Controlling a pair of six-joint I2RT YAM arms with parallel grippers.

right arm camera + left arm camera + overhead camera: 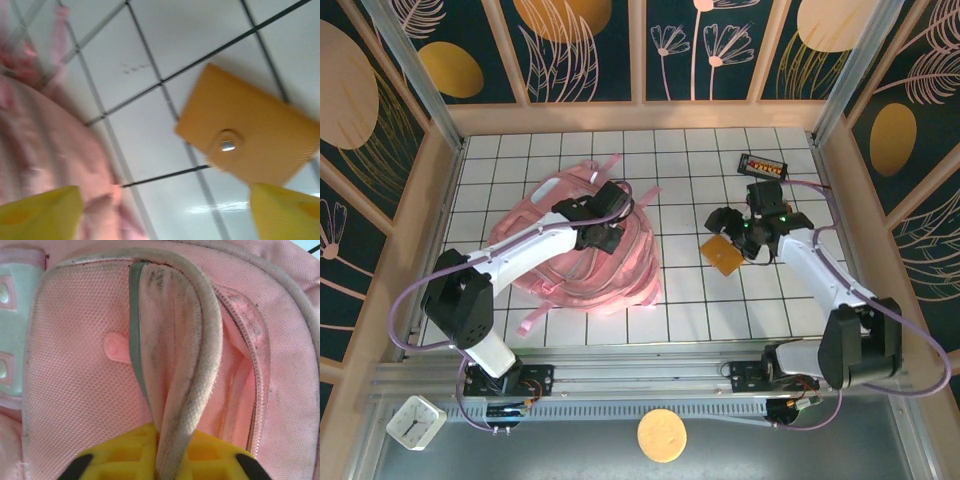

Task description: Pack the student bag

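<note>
The large soft pink backpack slumps at the left of the white gridded counter; limp and likely light, it handles best by its firmer piped rim, which the left fingers pinch. The right fingers hang spread above a flat orange pouch

student bag L on table, wallet R

L gripper sits on top of the pink backpack, fabric bunched right under it. R gripper hovers over the white grid table w/ jaws spread. Flat orange pouch lies just near-left of it. Black gadget w/ red-orange buttons lies beyond R gripper, apart.
</note>
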